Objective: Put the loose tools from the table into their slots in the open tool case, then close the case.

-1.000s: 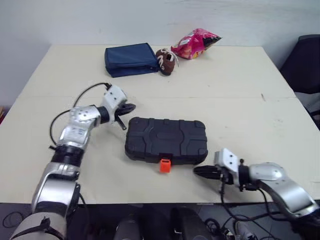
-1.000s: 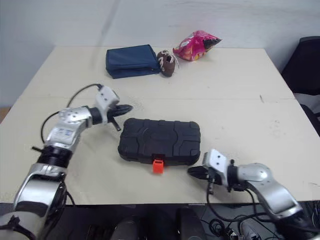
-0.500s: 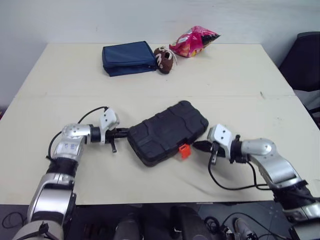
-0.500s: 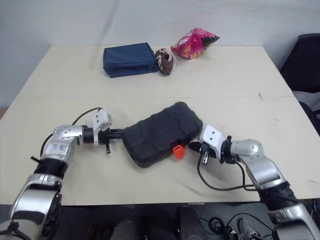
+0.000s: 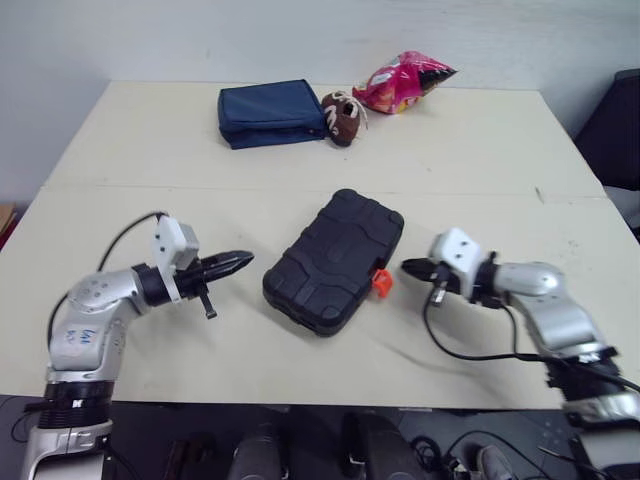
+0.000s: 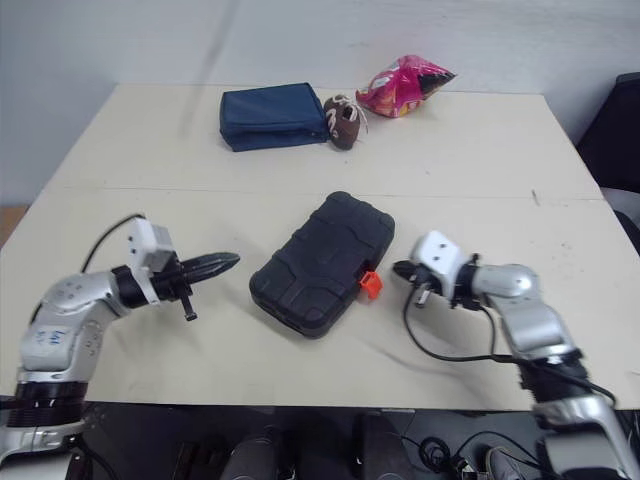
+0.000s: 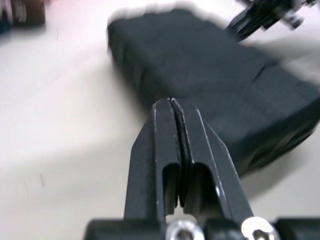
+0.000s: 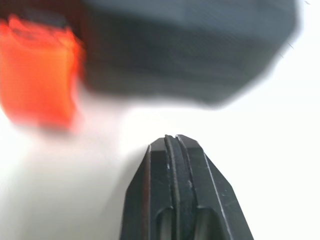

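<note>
**Closed tool case (image 5: 335, 262) on the table (image 5: 480, 150), after a turn.** A second earlier the case lay square to the robot, its orange latch (image 5: 381, 283) facing the near edge. It now sits on a diagonal, with the latch swung round toward the right gripper (image 5: 408, 268). The left gripper (image 5: 240, 260), which had been against the case's far corner, has drawn back. It stands just short of the case's side, its tips aimed at the case but apart from it. The right gripper's tips lie just in front of the latch, with a small gap between them. Both grippers have their fingers (image 7: 161, 140) pressed together and carry nothing (each wrist view shows the two fingers meeting, with no tool between). With no loose tools apparent on the table and the lid down, packing and closing seem done. Whether the latch is snapped home cannot be told. Well ahead of both grippers, beyond the case, lie a blue pouch (image 5: 270, 113), a small shoe (image 5: 343, 113) and a snack bag (image 5: 405, 80).
</note>
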